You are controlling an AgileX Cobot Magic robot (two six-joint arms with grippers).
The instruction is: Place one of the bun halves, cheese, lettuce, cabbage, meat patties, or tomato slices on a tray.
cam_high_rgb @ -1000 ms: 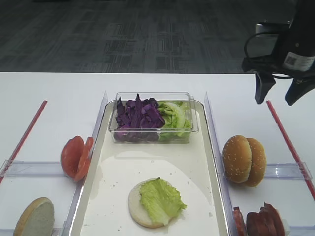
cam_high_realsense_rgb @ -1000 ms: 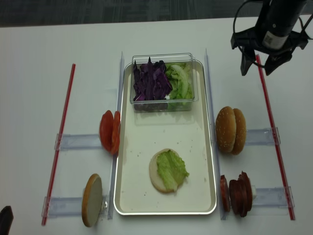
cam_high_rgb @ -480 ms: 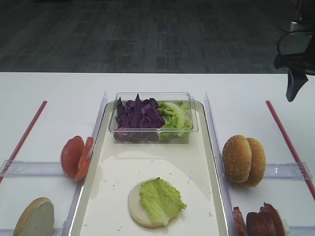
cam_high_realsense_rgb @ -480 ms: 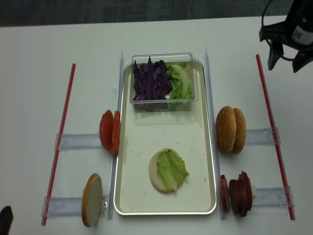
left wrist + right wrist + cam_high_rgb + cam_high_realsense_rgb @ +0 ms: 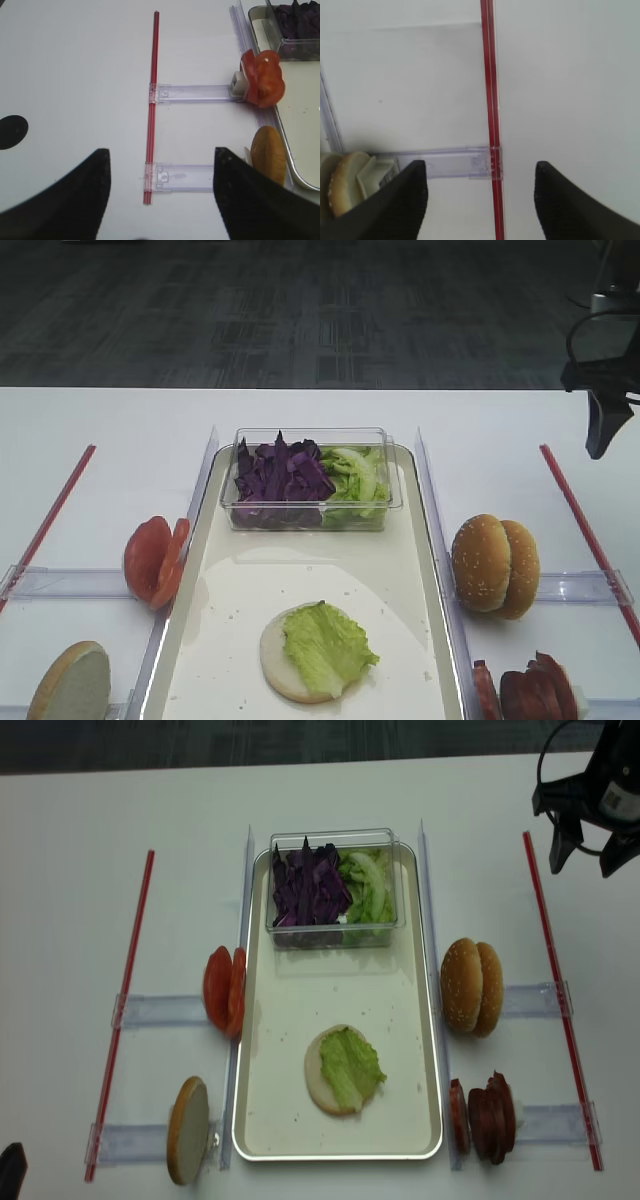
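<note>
On the metal tray [image 5: 330,985] lies a bun half topped with a lettuce leaf [image 5: 343,1068]. A clear box [image 5: 332,885] at the tray's far end holds purple cabbage and lettuce. Tomato slices [image 5: 225,990] and a bun half [image 5: 188,1128] stand on edge left of the tray. More bun halves [image 5: 472,986] and the meat patties [image 5: 485,1115] stand on its right. Cheese is out of view. My right gripper [image 5: 585,860] hangs open and empty at the far right, over the red strip [image 5: 492,125]. My left gripper [image 5: 161,150] is open and empty, left of the tomato slices [image 5: 262,85].
Red strips [image 5: 130,1010] [image 5: 558,990] run along both sides of the table. Clear plastic rails [image 5: 160,1010] [image 5: 530,1000] hold the upright food beside the tray. The table's far edge [image 5: 300,389] lies behind the clear box.
My right gripper has swung rightwards, away from the tray, to the far right edge of the table, staying open. The food and the tray have not moved.
</note>
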